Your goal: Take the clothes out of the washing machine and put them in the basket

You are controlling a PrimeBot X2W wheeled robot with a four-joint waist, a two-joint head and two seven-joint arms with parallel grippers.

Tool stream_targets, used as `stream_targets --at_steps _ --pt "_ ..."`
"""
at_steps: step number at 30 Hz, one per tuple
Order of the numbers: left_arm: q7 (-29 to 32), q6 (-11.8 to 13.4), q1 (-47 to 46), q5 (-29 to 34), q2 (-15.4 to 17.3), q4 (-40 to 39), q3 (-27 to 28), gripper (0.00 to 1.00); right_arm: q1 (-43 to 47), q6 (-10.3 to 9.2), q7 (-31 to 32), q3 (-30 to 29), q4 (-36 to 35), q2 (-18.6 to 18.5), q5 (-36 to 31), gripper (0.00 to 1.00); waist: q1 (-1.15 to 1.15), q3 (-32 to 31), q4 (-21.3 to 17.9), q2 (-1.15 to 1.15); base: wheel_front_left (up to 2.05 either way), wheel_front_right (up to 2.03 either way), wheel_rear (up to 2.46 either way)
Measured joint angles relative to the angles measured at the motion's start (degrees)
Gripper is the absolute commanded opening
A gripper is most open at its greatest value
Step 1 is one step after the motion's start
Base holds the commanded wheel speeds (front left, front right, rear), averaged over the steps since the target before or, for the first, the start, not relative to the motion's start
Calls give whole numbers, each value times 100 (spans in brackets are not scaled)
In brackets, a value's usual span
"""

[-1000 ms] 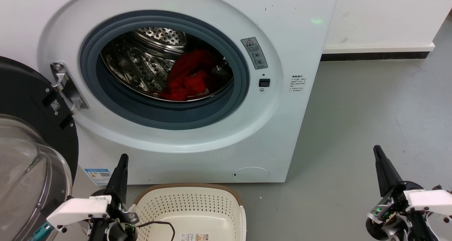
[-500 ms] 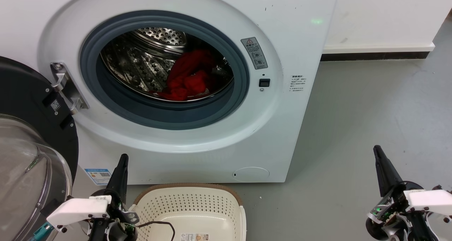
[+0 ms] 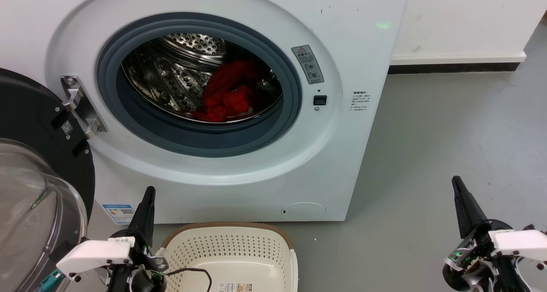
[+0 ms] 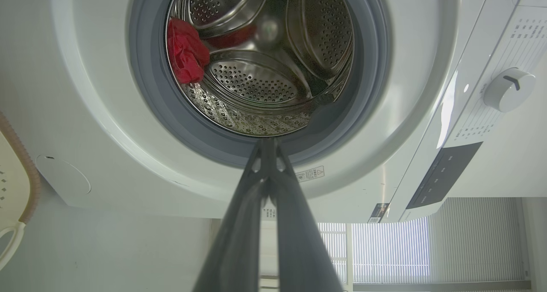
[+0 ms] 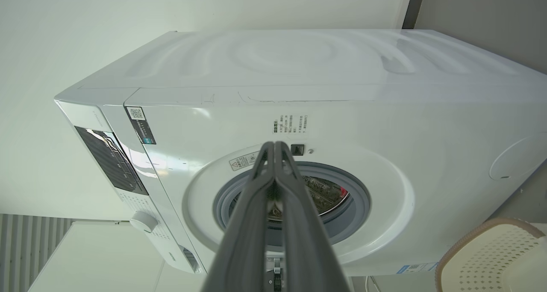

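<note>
The white washing machine [image 3: 350,61] stands with its black-rimmed glass door [image 3: 30,185] swung open to the left. Red clothes [image 3: 226,93] lie bunched inside the steel drum, toward its right; the left wrist view shows the clothes [image 4: 184,52] too. The cream basket [image 3: 230,249] sits on the floor just in front of the machine, nothing in it but a paper label. My left gripper [image 3: 147,198] is low at the basket's left, shut and holding nothing. My right gripper [image 3: 459,189] is low at the far right over the floor, shut and holding nothing.
Grey floor [image 3: 448,125] stretches to the right of the machine up to a white wall with a dark baseboard [image 3: 453,67]. The open door takes up the space at the left. A black cable [image 3: 192,271] curls over the basket's near side.
</note>
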Motion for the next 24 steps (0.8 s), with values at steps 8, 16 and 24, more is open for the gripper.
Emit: stream_targets --at_steps 8,16,24 --pt "0 0 0 -1 0 0 0 0 0 0 0 0 0 0 0 0 0 0 0 0 0 0 0" --pt "-163 8 143 64 -15 88 -162 100 163 -1 -154 122 62 7 -100 100 0 1 -4 0 0 0 0" --pt "-388 9 143 485 -11 -51 -244 100 255 -1 -387 167 -59 11 -627 100 0 -4 -9 0 0 0 0"
